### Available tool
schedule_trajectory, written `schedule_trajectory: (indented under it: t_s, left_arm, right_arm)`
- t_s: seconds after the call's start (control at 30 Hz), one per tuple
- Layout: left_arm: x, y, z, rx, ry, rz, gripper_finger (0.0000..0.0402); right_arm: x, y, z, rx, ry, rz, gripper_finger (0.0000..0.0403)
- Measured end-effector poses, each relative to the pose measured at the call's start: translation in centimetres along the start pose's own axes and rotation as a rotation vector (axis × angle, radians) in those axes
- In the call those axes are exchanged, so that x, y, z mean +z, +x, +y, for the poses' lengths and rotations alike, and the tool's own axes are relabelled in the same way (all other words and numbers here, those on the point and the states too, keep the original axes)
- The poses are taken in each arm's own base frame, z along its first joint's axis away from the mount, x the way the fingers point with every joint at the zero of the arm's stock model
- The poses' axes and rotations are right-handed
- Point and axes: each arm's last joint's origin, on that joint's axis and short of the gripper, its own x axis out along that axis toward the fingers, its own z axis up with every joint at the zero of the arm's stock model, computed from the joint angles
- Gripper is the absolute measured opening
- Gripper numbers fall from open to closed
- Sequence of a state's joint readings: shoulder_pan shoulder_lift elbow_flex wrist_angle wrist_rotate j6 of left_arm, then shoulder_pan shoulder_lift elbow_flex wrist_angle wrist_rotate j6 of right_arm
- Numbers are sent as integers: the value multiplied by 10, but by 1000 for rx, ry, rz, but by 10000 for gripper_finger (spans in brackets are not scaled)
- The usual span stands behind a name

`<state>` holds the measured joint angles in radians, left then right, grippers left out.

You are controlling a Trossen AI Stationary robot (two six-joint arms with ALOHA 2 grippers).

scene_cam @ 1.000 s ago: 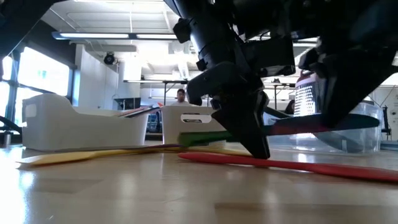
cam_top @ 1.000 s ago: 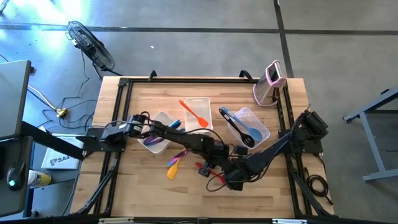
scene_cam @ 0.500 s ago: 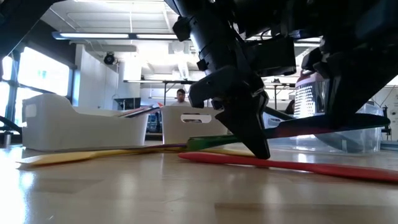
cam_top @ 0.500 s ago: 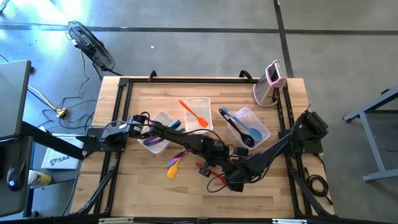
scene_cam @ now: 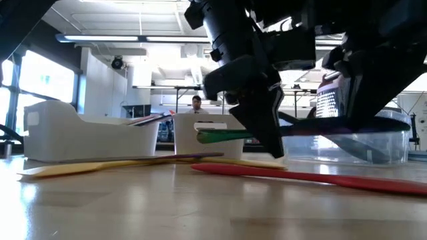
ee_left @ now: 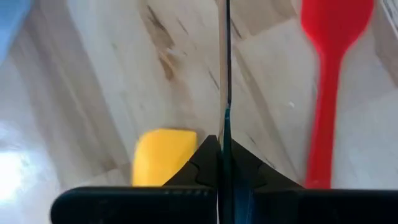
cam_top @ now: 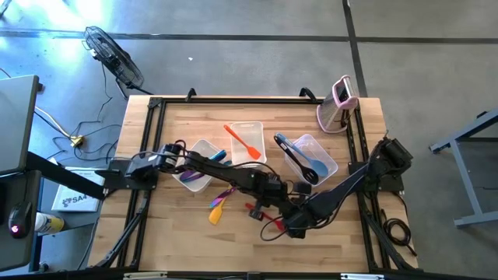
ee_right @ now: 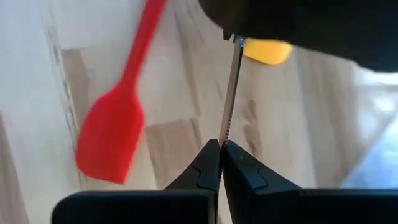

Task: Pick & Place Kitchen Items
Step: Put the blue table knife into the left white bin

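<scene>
Low view: wooden tabletop (scene_cam: pixel 133 207), bright workshop room behind.

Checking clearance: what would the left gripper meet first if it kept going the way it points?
Probably the bare wooden table; the left gripper, shut on a thin utensil, aims between the yellow spatula and red spatula.

Three clear tubs (cam_top: pixel 247 140) stand on the wooden surface (cam_top: pixel 171 225). One holds a single orange spatula (cam_top: pixel 242 141); another holds two utensils, black (cam_top: pixel 296 165) and blue (cam_top: pixel 315 164). One red spatula (cam_top: pixel 253 210) and one yellow utensil (cam_top: pixel 215 213) lie loose near the middle. One pink-and-white gadget (cam_top: pixel 338 103) stands upright at the far right. Two dark arms reach in.
</scene>
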<state>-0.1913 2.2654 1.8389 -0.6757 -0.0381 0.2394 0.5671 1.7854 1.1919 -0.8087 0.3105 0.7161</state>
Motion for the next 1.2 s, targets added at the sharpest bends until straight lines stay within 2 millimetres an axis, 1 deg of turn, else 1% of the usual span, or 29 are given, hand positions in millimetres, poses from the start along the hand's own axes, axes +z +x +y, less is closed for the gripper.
schedule_trajectory:
  t_s: [0.17, 0.27, 0.33, 0.5, 0.6, 0.77, 1.0, 1.1, 1.2]
  left_arm:
    - [4, -5, 1, 5, -7, -25, 2]
    - [8, -10, 2, 7, -10, -32, 2]
    - [13, -17, 1, 4, -10, -24, 2]
    - [28, -44, -7, 47, 19, 17, 1]
    - [32, -55, -10, 52, 33, 35, 1]
    - [31, -56, -12, 45, 11, 53, 1]
    - [31, -56, -11, 50, 12, 55, 1]
    - [30, -56, -11, 47, 16, 57, 1]
    - [30, -56, -11, 49, 17, 61, 1]
  right_arm:
    - [-5, -22, -3, 11, 27, -42, 4]
    - [-7, -30, -5, 20, 25, -50, 4]
    - [-7, -34, -6, 23, 32, -63, 4]
    - [-6, -40, -6, 45, 65, -90, 4]
    - [-5, -43, -2, 73, 64, -122, 4]
    - [-3, -43, 0, 117, 38, -122, 4]
    - [0, -42, -2, 132, 82, -110, 12]
    - [3, -41, -2, 153, 157, -113, 30]
    - [5, -40, -2, 170, 161, -113, 62]
